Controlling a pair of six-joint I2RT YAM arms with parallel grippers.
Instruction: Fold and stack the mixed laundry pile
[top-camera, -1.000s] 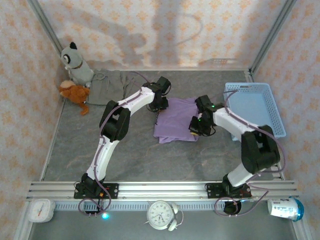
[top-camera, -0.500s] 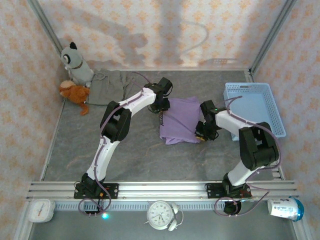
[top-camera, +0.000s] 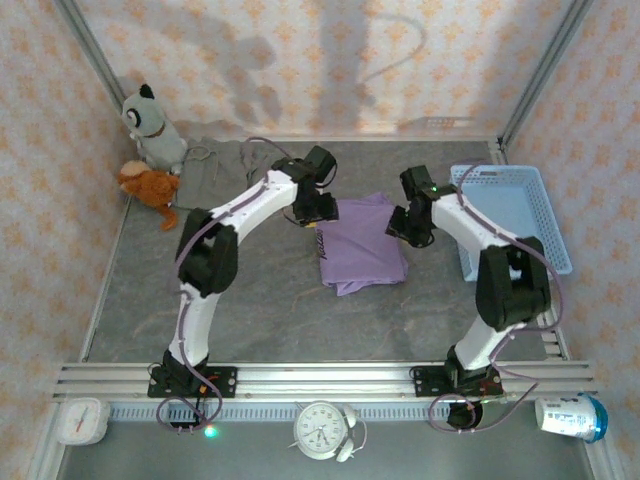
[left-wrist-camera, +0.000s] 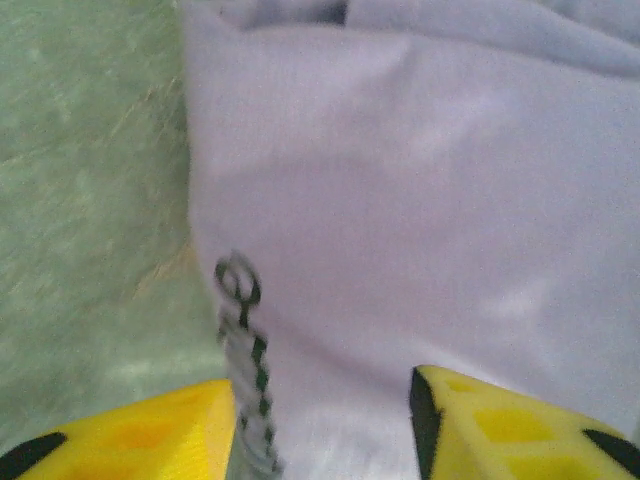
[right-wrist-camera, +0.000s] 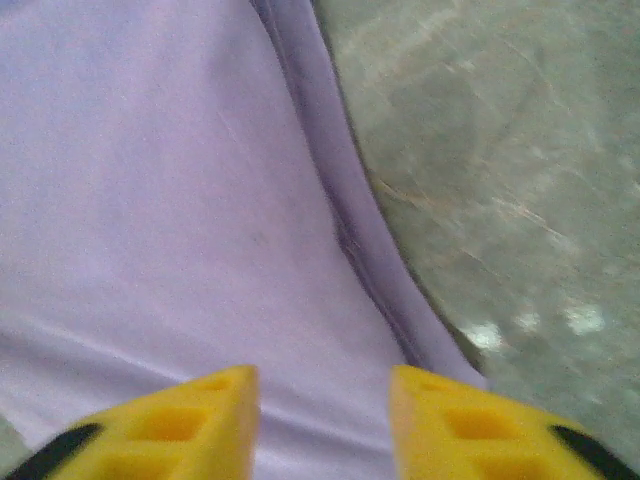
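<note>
Lavender cloth is what both wrist cameras show, and from above the lavender garment (top-camera: 362, 243) lies mid-bench as a rough folded rectangle, its near edge a little ragged. The left end effector (top-camera: 318, 208) sits at the garment's far-left corner and the right end effector (top-camera: 408, 225) at its right edge.

Up close, the left end effector (left-wrist-camera: 320, 405) has its yellow fingers (left-wrist-camera: 130, 430) apart over the cloth's edge, where a dark print runs, and it pinches nothing. The right end effector (right-wrist-camera: 322, 400) is likewise released, its fingers straddling the hem without holding it.

I read this as the let-go at the end of a fold on the lavender piece. Next I would lift both arms clear without dragging the cloth, judge whether it needs one more fold, then go for the taupe garment (top-camera: 215, 170). That one lies spread out at the far left of the bench (top-camera: 260, 310), just beside the plush toys (top-camera: 150, 150).

Compared with a second ago, the right end effector has moved from the garment's near-right edge up towards its far-right side. The left arm's elbow has swung outward to the left. The garment's left edge has shifted slightly right and its outline has narrowed.
</note>
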